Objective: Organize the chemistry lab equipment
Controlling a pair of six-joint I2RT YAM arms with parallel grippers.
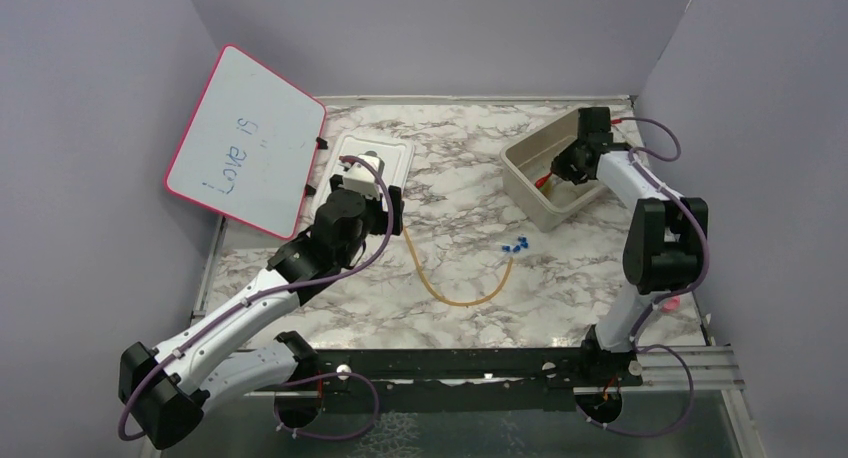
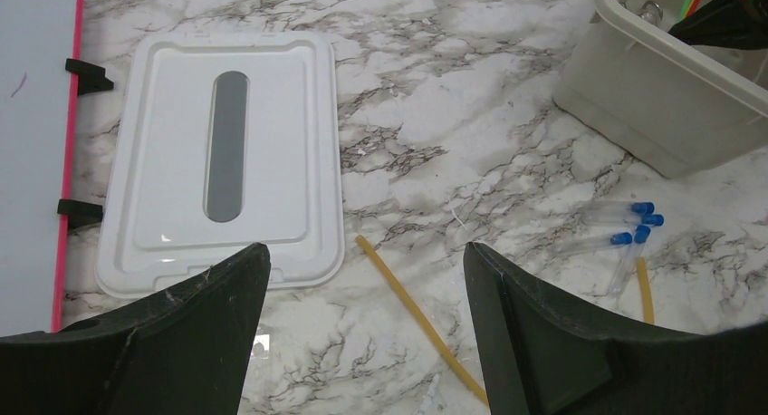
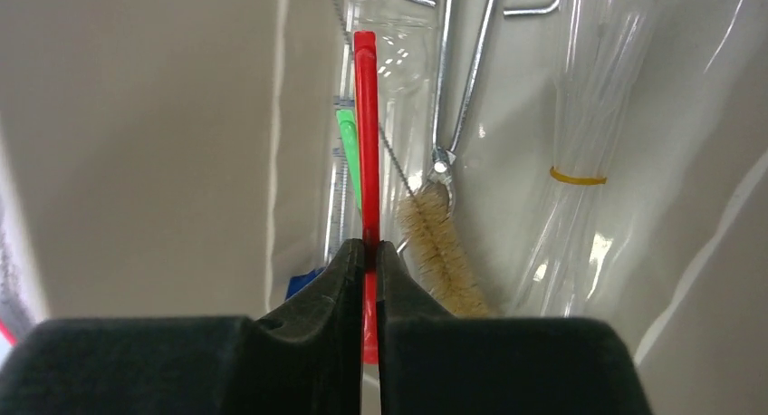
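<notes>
In the right wrist view my right gripper (image 3: 365, 245) is shut on a thin red stick (image 3: 365, 134) inside the beige bin (image 1: 528, 186). A green stick (image 3: 347, 148), a tan wire brush (image 3: 441, 247), silver tongs (image 3: 462, 80) and a banded bundle of clear tubes (image 3: 580, 175) lie in the bin beside it. The amber rubber tube (image 1: 455, 300) curves across the marble table, with small blue-capped tubes (image 1: 517, 245) to its right. My left gripper (image 2: 367, 252) hangs open over the amber tube's end (image 2: 408, 297), holding nothing.
A white bin lid (image 2: 272, 152) lies flat at the back left. The pink-framed whiteboard (image 1: 245, 138) leans beside it against the left wall. Grey walls close in the table on three sides.
</notes>
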